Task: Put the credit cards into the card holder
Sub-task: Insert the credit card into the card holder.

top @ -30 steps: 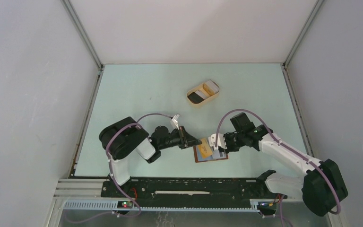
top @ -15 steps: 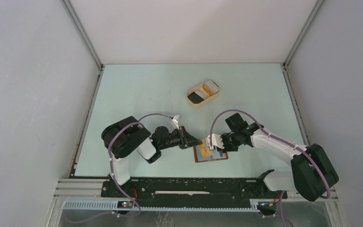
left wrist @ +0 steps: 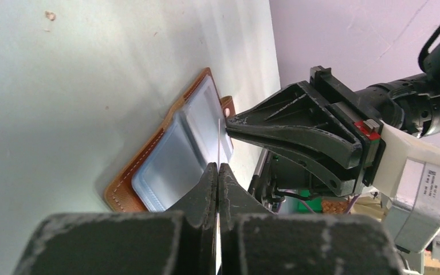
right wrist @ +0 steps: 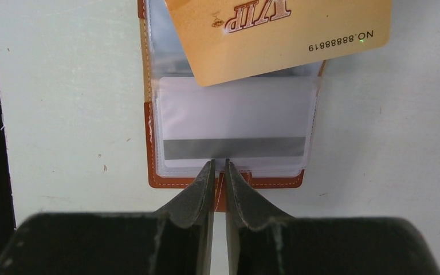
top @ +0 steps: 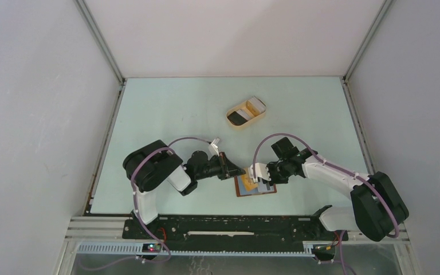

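Pale green tabletop (top: 166, 114), white walls. Near the front edge, card holder (left wrist: 123, 186) open flat, long axis left to right, between both grippers. Left gripper (left wrist: 218, 167) jaws pressed together on a thin pale edge, seemingly the gold card (right wrist: 275, 34), askew over the holder's left half. White card (right wrist: 235, 109) sleeved crosswise. Right gripper (right wrist: 220, 164) jaws nearly together at the holder's right edge; grip unclear. Farther back, beige tray (top: 230, 119).

The gold card (right wrist: 275, 34) bears the words "VIP" and "NO.8888819".
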`<state>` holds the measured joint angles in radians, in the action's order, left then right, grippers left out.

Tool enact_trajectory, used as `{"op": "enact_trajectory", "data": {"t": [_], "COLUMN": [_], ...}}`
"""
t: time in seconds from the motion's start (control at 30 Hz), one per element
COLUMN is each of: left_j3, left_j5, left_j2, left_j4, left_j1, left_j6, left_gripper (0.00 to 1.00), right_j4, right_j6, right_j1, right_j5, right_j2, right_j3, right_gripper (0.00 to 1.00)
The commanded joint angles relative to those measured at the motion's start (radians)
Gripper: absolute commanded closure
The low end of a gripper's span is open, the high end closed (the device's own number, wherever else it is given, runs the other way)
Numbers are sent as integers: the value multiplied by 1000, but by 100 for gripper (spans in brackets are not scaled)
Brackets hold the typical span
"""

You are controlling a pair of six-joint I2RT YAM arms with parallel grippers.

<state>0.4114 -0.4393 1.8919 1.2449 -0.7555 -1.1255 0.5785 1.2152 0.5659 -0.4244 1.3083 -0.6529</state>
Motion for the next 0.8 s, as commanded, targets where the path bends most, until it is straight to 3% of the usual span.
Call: {"op": "enact_trajectory", "data": {"t": [0.0, 0.77], "left_j3": [29, 68], "left_j5": [27, 59], "left_j2": [-13, -22], "left_j4": [-46, -159], "left_j1": [5, -15], "left_j6": [37, 71], "left_gripper": [100, 100], "right_j4": [1, 7], "right_j6": [15, 6], "right_j1": [13, 24], "right_j5": [19, 24], "right_j2": [12, 20], "right_j3": [-29, -37], "right_gripper": [82, 82]}}
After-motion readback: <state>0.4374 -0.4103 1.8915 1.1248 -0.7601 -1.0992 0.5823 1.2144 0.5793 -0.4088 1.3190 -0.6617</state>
